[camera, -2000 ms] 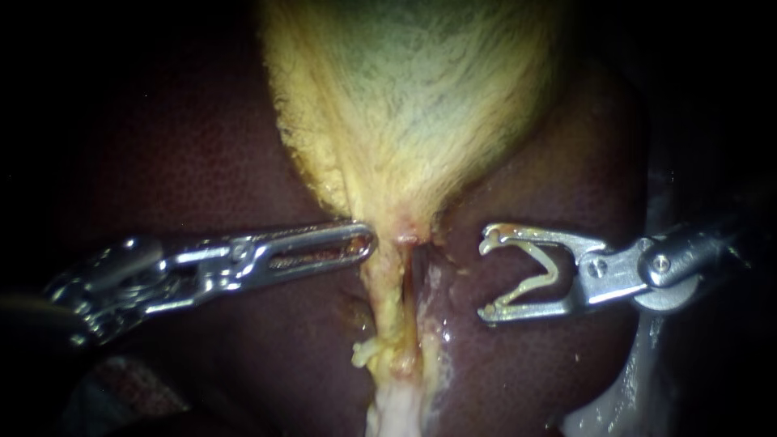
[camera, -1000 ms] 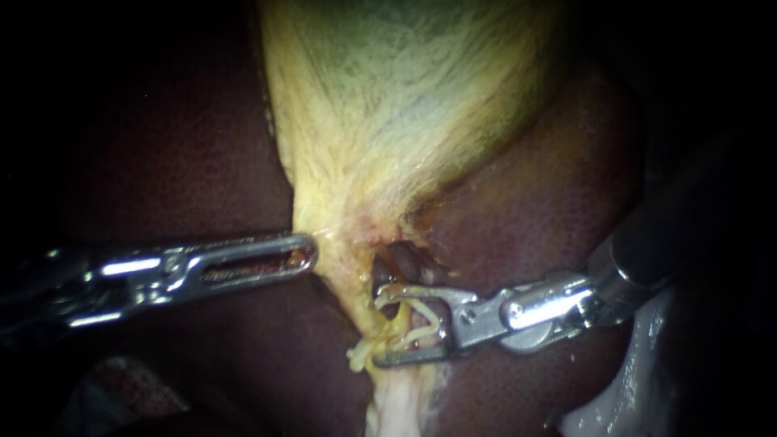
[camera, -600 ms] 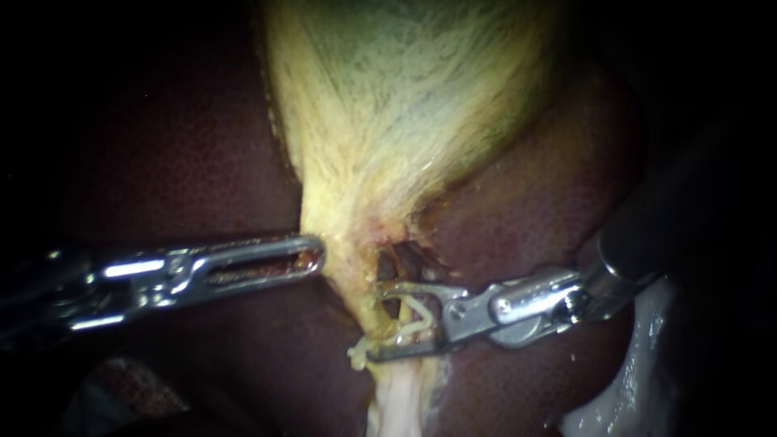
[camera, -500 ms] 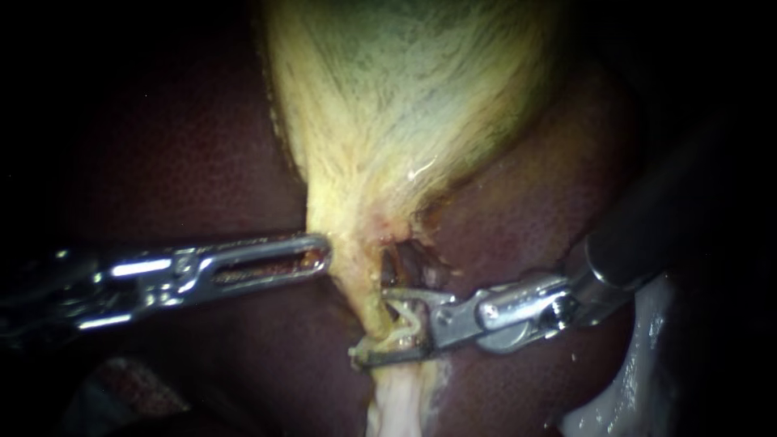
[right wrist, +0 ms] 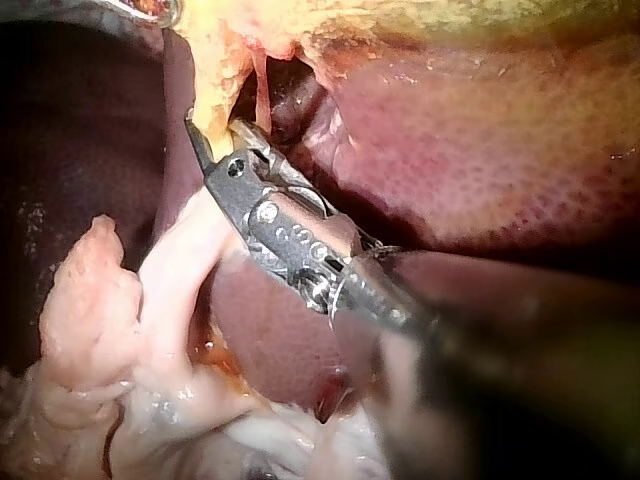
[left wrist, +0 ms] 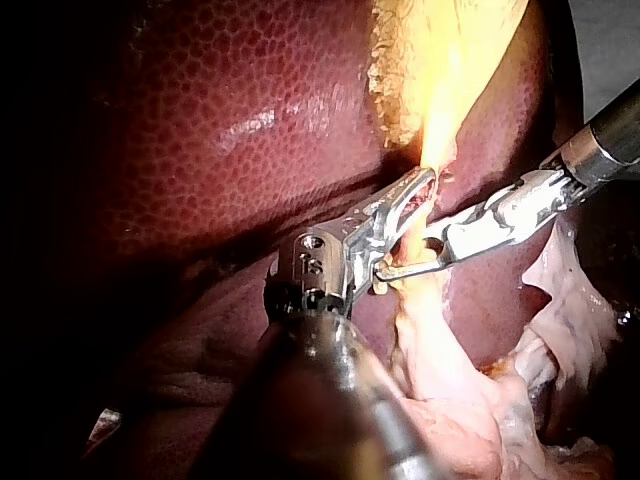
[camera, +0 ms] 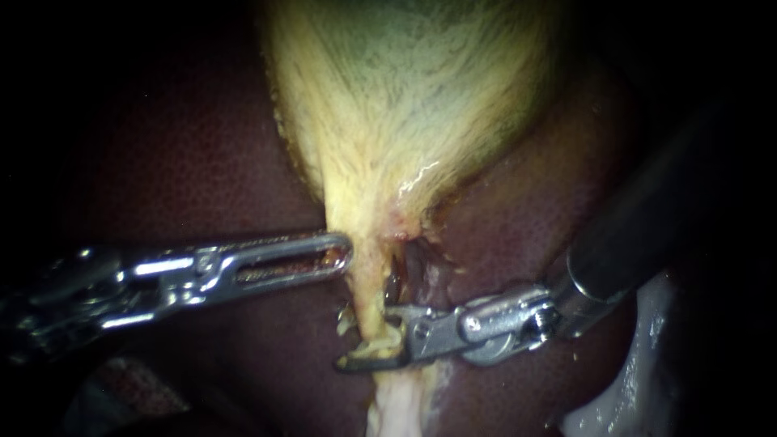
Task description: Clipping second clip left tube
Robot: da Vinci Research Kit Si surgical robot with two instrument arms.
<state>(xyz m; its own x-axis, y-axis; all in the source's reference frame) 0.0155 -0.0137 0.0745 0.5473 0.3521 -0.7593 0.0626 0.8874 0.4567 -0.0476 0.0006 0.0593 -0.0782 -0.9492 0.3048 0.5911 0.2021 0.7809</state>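
Dark liver (camera: 202, 162) bed: L instrument (camera: 344, 251) jaws grip gallbladder (camera: 405, 97); R instrument (camera: 364, 353) jaws open around left tube (camera: 368, 299).

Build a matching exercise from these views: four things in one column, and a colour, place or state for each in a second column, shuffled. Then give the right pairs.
Things
1. left instrument
2. right instrument
3. gallbladder
4. liver

Descriptions
A. dark red, finely dimpled surface
B. open around the tube
C. yellow-green, tapering toward the tube
D. tip beside the tube, closer to the gallbladder than the other instrument

Pairs: 1-D, 2-B, 3-C, 4-A
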